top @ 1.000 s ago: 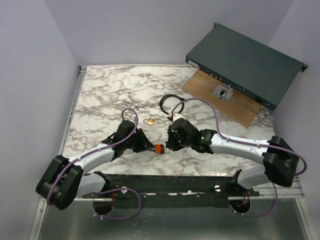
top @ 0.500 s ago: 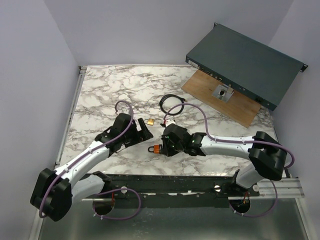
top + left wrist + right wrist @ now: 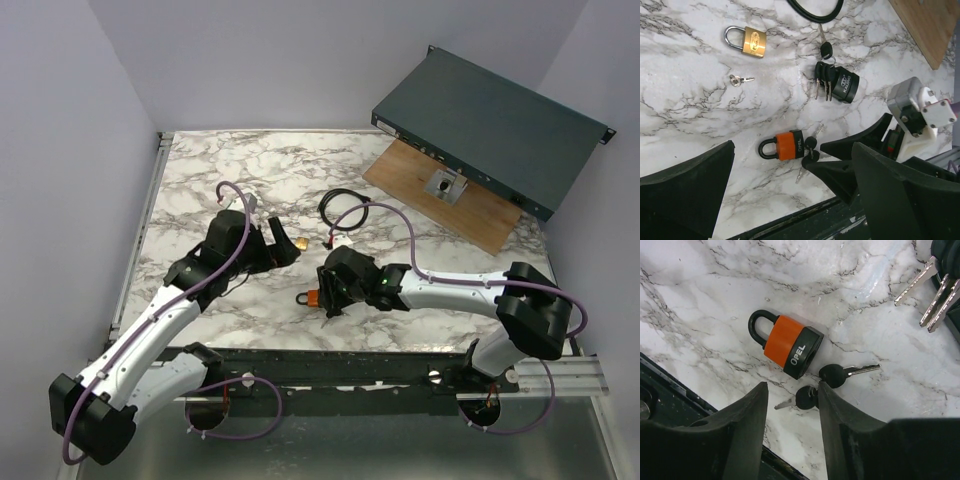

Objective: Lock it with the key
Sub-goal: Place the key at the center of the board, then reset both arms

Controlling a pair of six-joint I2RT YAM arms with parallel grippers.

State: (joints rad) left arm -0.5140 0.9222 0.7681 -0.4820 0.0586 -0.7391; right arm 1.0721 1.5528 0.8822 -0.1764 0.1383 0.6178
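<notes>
Orange padlock (image 3: 787,346) marked "OPEL" in white lies flat nr the tabletop's near edge, black-headed keys (image 3: 832,375) just beside its base; right gripper (image 3: 792,388) hangs part open over those keys, gripping nothing, & left gripper (image 3: 283,243) gapes wide, empty.

Desk (image 3: 230,170): white marble pattern, grey-black veining. Padlock (image 3: 790,346): orange body, black shackle and base, white lettering. Keys (image 3: 832,375): black heads, silver blades. Second padlock (image 3: 751,41): brass-yellow body, silver shackle. Cable loop (image 3: 340,205): black. Board (image 3: 480,215): light brown wood grain. Flat case (image 3: 490,125): dark grey-green. Arms (image 3: 450,290): white shells, purple cables.
</notes>
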